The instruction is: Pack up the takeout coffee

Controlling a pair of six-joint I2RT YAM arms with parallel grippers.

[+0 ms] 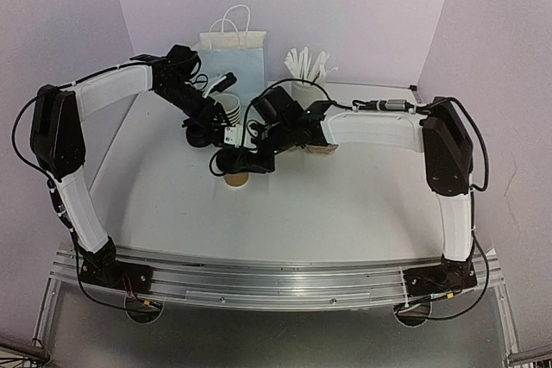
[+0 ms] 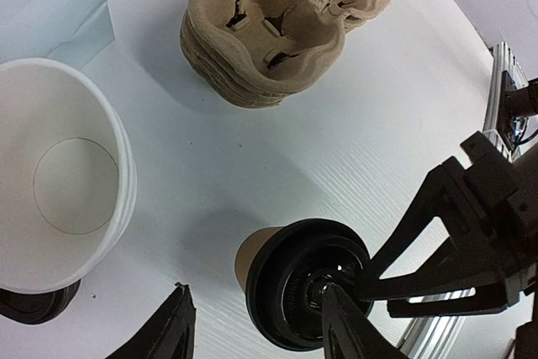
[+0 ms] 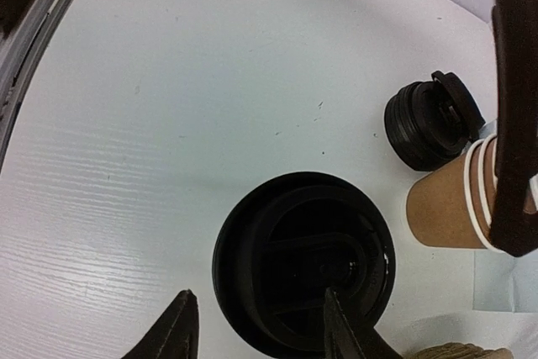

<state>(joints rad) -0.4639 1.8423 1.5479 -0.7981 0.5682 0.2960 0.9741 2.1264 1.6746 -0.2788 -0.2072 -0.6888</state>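
One takeout coffee cup (image 1: 235, 180), brown kraft paper with a black lid, stands upright on the white table. In the left wrist view the cup (image 2: 304, 293) sits just below my left gripper (image 2: 256, 334). That gripper is open, with one fingertip (image 2: 343, 321) over the lid and the other off to the side. My right gripper (image 3: 262, 334) is also open above the same lid (image 3: 303, 262), one finger over its edge. In the top view both grippers, left (image 1: 211, 133) and right (image 1: 237, 161), meet over the cup.
A stack of open cups (image 2: 59, 174) and spare black lids (image 3: 429, 119) stand near the left arm. Pulp cup carriers (image 2: 277, 27) lie to the right. The pale blue bag (image 1: 233, 51) and the white holder of sticks (image 1: 306, 71) stand at the back wall.
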